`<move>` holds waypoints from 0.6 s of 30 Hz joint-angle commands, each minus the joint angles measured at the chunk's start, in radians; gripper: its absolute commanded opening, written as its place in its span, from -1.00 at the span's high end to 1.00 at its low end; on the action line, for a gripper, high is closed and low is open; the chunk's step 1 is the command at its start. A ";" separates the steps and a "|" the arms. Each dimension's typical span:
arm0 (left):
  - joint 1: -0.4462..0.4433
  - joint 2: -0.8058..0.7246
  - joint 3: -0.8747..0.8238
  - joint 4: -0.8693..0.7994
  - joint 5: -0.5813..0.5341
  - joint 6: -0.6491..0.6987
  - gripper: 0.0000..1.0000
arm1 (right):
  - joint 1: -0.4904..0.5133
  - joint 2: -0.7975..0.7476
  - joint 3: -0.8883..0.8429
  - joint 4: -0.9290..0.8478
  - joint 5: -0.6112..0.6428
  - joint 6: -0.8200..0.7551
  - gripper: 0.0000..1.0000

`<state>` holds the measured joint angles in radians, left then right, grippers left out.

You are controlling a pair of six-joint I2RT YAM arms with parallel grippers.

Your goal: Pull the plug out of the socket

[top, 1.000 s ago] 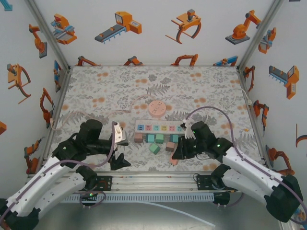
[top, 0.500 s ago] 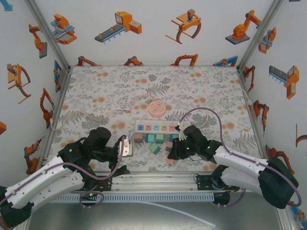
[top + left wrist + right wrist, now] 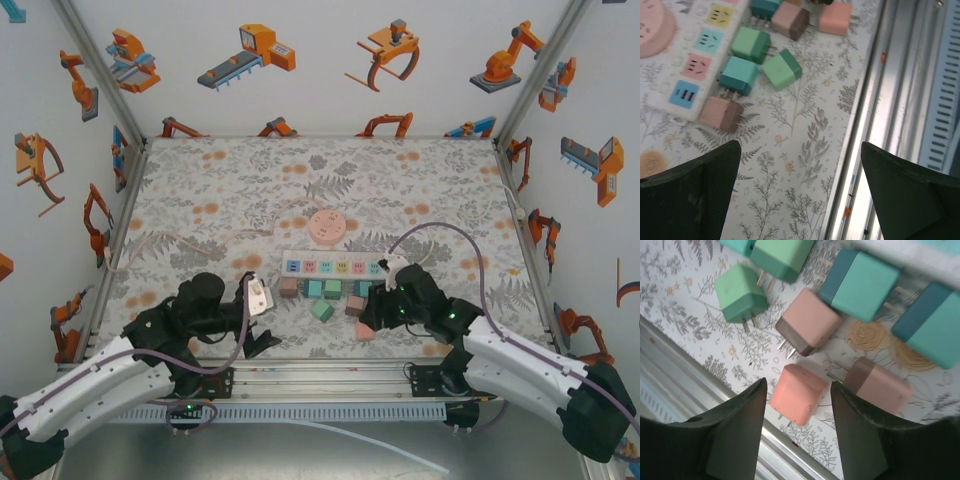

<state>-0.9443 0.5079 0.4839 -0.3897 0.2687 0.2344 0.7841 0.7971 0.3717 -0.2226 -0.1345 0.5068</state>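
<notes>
— Where are the plugs?

— Loose on the mat (image 3: pixel 790 165), in a ragged row just beside the near edge of the strip (image 3: pixel 672 80). A brown plug (image 3: pixel 722 114), a teal plug (image 3: pixel 738 75) and a green plug (image 3: pixel 751 44) lie closest to it, with their thin metal prongs bare.

— What are they made of, and what shape?

— Small matte plastic cubes with softened corners, most in two tones. Each has a pair of flat prongs. The strip is a long, smooth white bar with square sockets in yellow, blue and pink. A round pink disc (image 3: pixel 650 30) sits beside it, cut off by the frame. The mat is printed with grey ferns and orange flowers, and a ribbed metal rail (image 3: pixel 880 100) runs along its near side.

— The left gripper?

— The left gripper (image 3: pixel 800 145) is spread wide over the mat near the rail and grips nothing. Its fingers (image 3: pixel 690 195) are dark, finely ridged wedges whose bases run out of the frame.

— And the right?

— The right gripper (image 3: pixel 798 381) is parted too. A pink plug (image 3: pixel 797 395) lies on the mat in the gap between its fingers, which are out of focus. I cannot tell whether they touch it.

— Anything else hard to read?

— In the right wrist view the strip is only a blurred white band along the top. The far teal plug (image 3: pixel 932 322) is cropped by the edge, so I cannot tell whether it is seated in a socket.
</notes>
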 commanded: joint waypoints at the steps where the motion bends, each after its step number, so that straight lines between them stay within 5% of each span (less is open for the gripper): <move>1: -0.005 -0.041 -0.001 0.091 -0.259 -0.115 -0.94 | 0.002 -0.032 0.107 -0.036 0.202 -0.114 -0.12; 7: 0.007 -0.085 -0.018 0.116 -0.706 -0.186 -0.94 | -0.042 -0.043 0.148 0.124 0.658 -0.256 -0.48; 11: 0.058 -0.082 -0.038 0.134 -0.929 -0.211 -0.94 | -0.226 -0.005 0.154 0.219 0.726 -0.232 -0.63; 18: 0.348 0.000 -0.170 0.360 -0.939 -0.357 -0.94 | -0.468 0.166 0.113 0.381 0.816 -0.282 -0.85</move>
<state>-0.6735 0.4793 0.3714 -0.1715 -0.6033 -0.0284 0.3508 0.9100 0.5011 0.0174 0.5697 0.2760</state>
